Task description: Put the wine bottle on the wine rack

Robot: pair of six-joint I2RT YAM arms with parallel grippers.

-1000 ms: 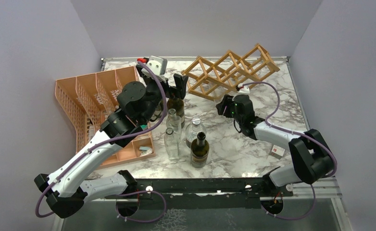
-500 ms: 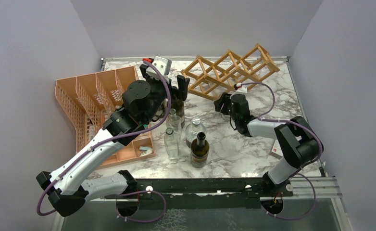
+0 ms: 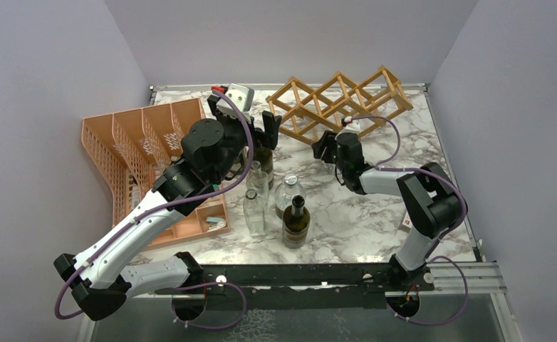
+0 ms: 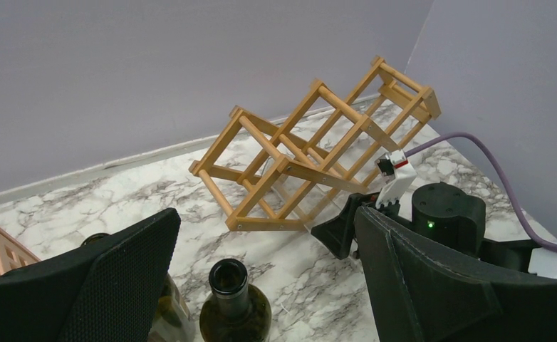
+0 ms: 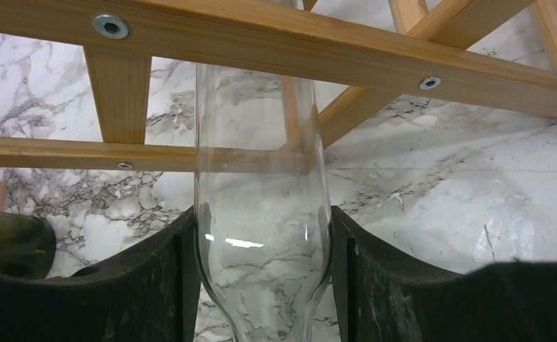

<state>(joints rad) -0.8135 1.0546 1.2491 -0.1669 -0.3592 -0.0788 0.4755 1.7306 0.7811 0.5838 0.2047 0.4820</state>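
The wooden wine rack (image 3: 340, 96) stands at the back of the table and also shows in the left wrist view (image 4: 311, 160). My right gripper (image 5: 261, 278) is shut on a clear glass wine bottle (image 5: 261, 235). The bottle's far end reaches in behind the rack's front slat (image 5: 297, 50). In the top view the right gripper (image 3: 325, 146) sits at the rack's near left corner. My left gripper (image 4: 261, 278) is open, its jaws wide apart above a dark green bottle (image 4: 233, 299). It hovers left of the rack (image 3: 261, 132).
Several more bottles stand mid-table: clear ones (image 3: 257, 178) (image 3: 288, 191) (image 3: 253, 214) and a dark one (image 3: 296, 221). An orange mesh organizer (image 3: 140, 142) lies at the left. A small white box (image 3: 411, 224) lies by the right arm. Walls close in the back and sides.
My right gripper has moved up and left to the rack's front with the clear bottle in it. The left arm shifted slightly at first, then stayed still.
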